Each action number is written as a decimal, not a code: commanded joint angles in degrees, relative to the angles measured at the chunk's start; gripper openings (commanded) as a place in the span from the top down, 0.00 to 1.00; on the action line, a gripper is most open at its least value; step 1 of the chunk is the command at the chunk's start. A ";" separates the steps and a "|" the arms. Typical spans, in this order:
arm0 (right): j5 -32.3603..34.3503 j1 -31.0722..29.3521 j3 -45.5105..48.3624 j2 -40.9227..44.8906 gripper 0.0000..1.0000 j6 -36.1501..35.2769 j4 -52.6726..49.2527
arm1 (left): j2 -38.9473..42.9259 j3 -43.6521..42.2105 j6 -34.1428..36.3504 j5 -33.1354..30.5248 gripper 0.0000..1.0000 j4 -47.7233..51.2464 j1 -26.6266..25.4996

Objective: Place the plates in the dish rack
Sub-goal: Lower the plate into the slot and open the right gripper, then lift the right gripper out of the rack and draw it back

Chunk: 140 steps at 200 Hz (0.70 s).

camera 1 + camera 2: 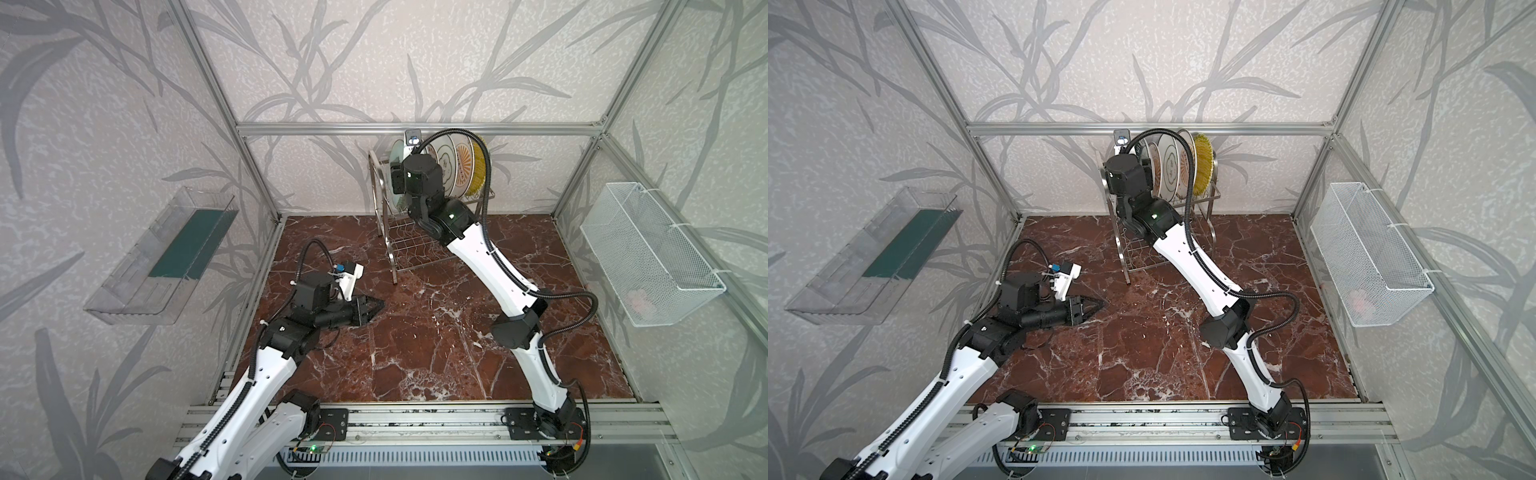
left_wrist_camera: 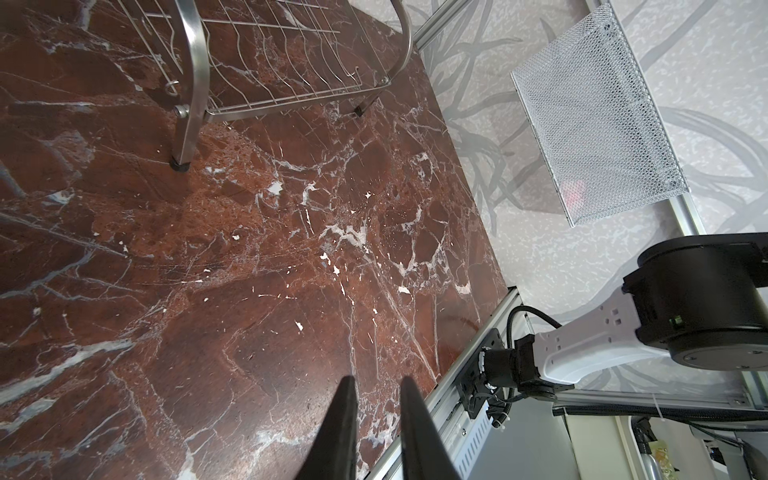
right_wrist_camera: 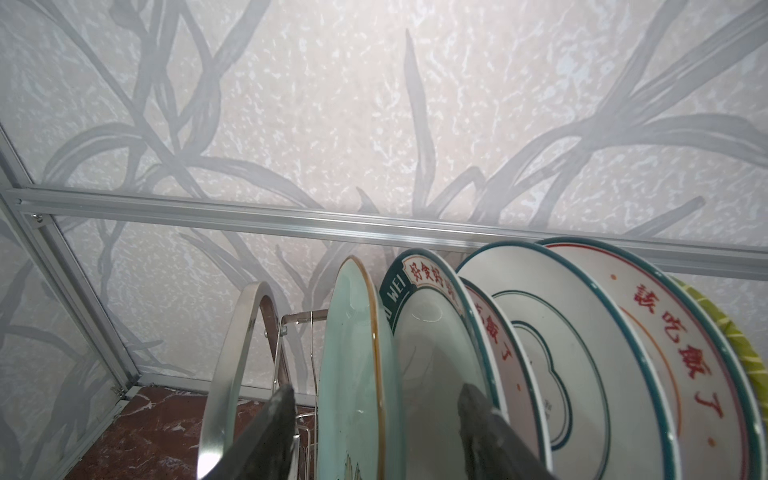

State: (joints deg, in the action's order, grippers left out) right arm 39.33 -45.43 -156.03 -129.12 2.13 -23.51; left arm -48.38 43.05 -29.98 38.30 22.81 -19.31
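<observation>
Three leaf-print walls (image 1: pixel 415 62) enclose the marble tabletop (image 1: pixel 436 332) and dish rack (image 1: pixel 409 249).

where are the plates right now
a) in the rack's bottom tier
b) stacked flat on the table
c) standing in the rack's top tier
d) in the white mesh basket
c: the plates stand on edge, side by side, in the upper tier of the rack, and its lower tier holds none.
</observation>
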 commanded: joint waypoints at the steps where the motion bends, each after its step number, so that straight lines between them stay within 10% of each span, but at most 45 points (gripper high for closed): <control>1: -1.70 -0.19 0.35 4.73 0.38 0.34 -0.69 | 0.81 1.82 0.45 -1.40 0.81 1.69 0.24; 60: -2.62 0.03 8.41 13.64 0.37 -1.59 -4.36 | -1.98 3.98 -0.87 -10.40 0.81 3.70 0.28; 140: -8.21 9.13 57.11 46.91 0.26 4.83 7.56 | -7.74 10.01 0.64 -15.17 0.77 4.26 1.19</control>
State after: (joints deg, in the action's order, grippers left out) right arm 33.89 -40.14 -107.74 -90.94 2.33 -20.99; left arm -54.83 50.17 -30.35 25.50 25.96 -18.76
